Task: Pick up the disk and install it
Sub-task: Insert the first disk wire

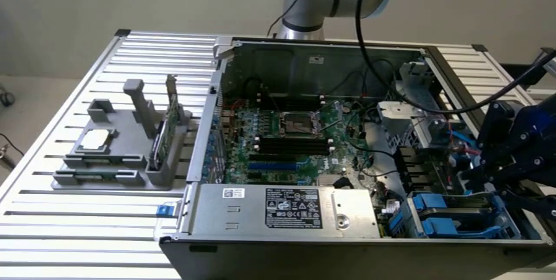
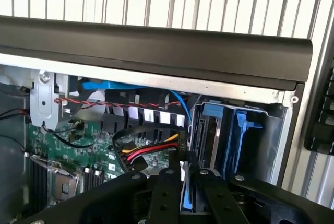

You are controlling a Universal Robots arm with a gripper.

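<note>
The jaws of the gripper (image 2: 183, 195) are clenched on a thin blue-edged piece, apparently the carrier frame of the disk (image 2: 186, 190), held edge-on just above the blue drive bays (image 2: 224, 132) at the corner of the open computer case (image 1: 287, 49). In the exterior view the gripper (image 1: 512, 143) hangs at the case's right end, over the drive cage (image 1: 452, 218). Doing this step well likely means keeping the disk square to the bay rails and clear of the red, yellow and black power cable (image 2: 143, 153) nearby. The motherboard (image 1: 287, 140) lies beside it; a grey parts holder (image 1: 117, 153) stands on the slatted surface (image 1: 52, 228).
</note>
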